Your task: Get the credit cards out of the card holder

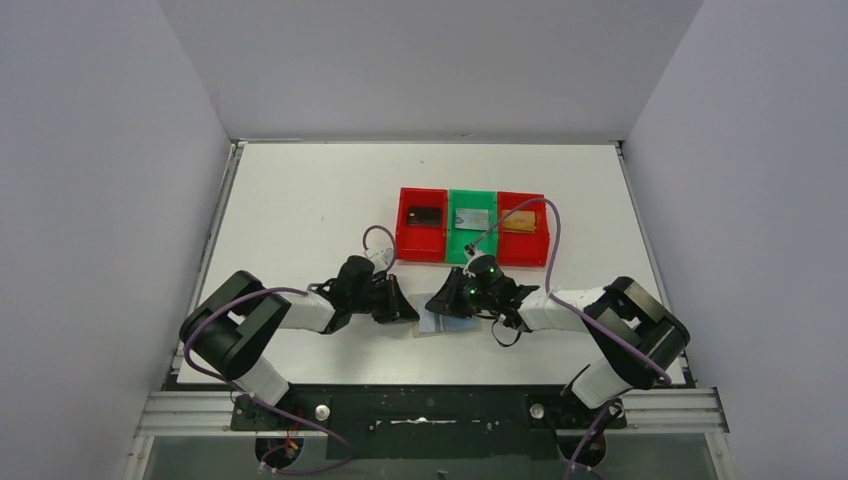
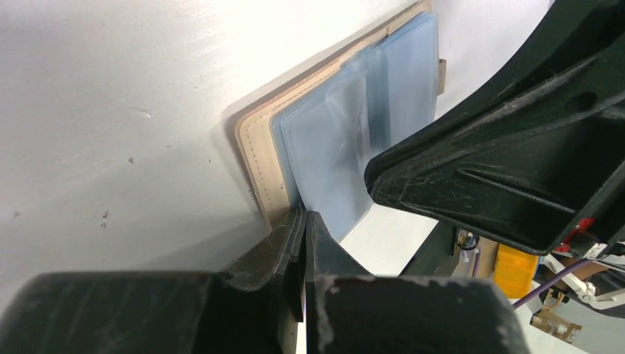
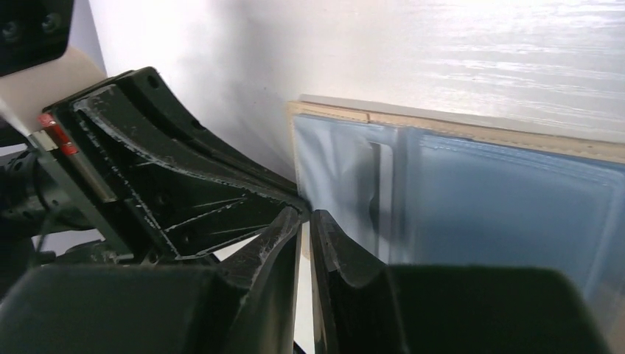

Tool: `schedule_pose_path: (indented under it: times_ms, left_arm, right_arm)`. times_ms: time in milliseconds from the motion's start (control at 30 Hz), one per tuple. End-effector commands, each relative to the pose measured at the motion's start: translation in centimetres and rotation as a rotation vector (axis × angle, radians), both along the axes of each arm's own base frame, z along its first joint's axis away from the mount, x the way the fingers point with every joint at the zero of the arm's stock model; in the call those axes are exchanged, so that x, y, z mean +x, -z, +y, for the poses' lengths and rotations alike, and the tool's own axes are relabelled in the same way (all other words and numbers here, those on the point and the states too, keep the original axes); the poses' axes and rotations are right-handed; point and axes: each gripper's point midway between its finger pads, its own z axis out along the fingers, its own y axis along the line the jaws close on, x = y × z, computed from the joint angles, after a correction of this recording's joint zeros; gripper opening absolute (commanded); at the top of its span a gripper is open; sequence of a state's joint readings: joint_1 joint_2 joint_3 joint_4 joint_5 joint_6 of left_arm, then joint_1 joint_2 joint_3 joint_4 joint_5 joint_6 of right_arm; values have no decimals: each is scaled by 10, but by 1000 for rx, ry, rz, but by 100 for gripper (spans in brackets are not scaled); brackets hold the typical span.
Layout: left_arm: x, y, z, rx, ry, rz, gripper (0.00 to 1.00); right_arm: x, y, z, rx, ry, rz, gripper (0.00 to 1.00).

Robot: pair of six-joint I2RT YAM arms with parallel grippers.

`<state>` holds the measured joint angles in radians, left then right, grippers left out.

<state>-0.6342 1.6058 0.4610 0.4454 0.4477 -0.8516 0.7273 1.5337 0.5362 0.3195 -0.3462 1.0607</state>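
Card holder (image 1: 435,326) is lying open at lower centre, pale blue panels facing up, between two pincers. Left pincer (image 2: 304,215) is pressing its fingers together at the holder's edge. Right pincer (image 3: 306,214) is showing a thin slit, but it is closed. Cards (image 1: 472,217) are sitting in trays (image 1: 470,252) at upper centre.

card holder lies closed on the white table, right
Not closed: the card holder lies open on the white table, its pale blue inner panels facing up, as the right wrist view shows.
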Motion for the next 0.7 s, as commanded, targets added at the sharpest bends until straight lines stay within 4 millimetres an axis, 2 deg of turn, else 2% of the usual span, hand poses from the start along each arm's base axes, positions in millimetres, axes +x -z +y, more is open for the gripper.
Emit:
schedule_pose_path:
  times_ms: [0, 100, 200, 333, 500, 667]
  left_arm:
    - [4, 7, 1, 32, -6, -20, 0]
    - [4, 9, 2, 37, -9, -19, 0]
    - [4, 10, 4, 48, -17, -16, 0]
    - [1, 7, 3, 22, -13, -9, 0]
    - [3, -15, -9, -68, -8, -17, 0]
    - [8, -46, -22, -132, 39, -52, 0]
  right_arm:
    - [8, -22, 16, 89, -37, -58, 14]
    - [7, -22, 13, 78, -30, -58, 18]
    - [8, -10, -8, -54, 29, -44, 20]
    - [2, -7, -31, -122, 101, -27, 30]
    - [-6, -4, -48, -176, 136, -43, 35]
    - [4, -10, -70, -299, 187, -87, 36]
